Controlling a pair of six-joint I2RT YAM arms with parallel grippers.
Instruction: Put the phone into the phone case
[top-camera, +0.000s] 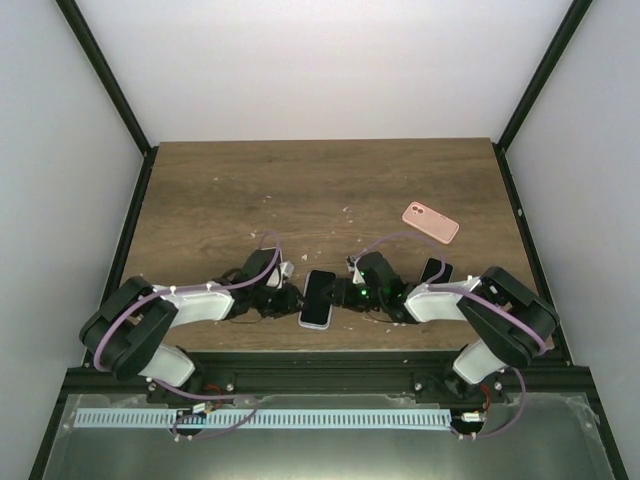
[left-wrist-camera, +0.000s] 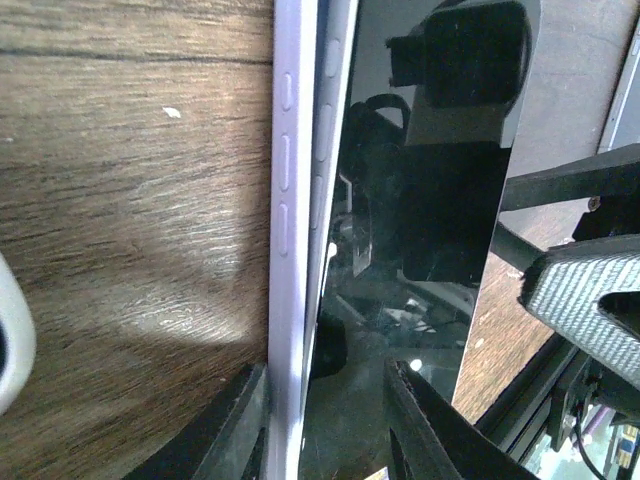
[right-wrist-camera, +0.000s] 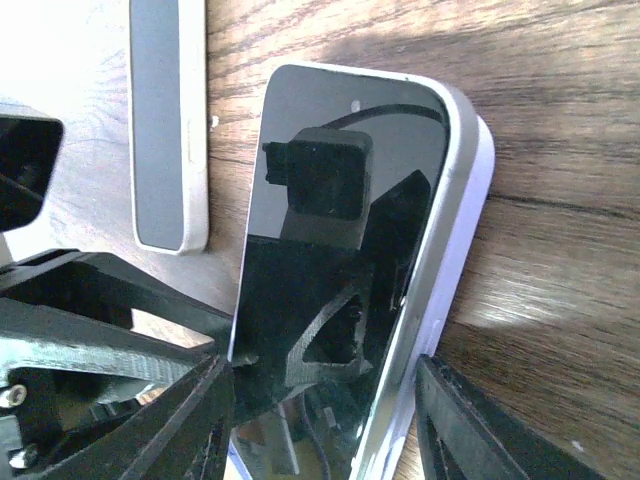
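The phone (top-camera: 321, 292), black screen up, lies in the lilac phone case (top-camera: 316, 320) near the table's front edge, between my two grippers. In the left wrist view the phone (left-wrist-camera: 420, 250) sits tilted against the case's buttoned side wall (left-wrist-camera: 290, 200), with a dark gap between them. My left gripper (left-wrist-camera: 330, 430) has one finger outside that wall and the other on the screen. In the right wrist view the phone's side stands up above the case rim (right-wrist-camera: 465, 190). My right gripper (right-wrist-camera: 325, 420) spans phone and case, a finger at each long edge.
A pink phone case (top-camera: 431, 222) lies at the right middle of the table. A dark phone (top-camera: 435, 271) lies beside my right arm. A grey slab with a pale rim (right-wrist-camera: 165, 120) lies just beyond the phone. The table's front edge (top-camera: 320, 350) is close behind.
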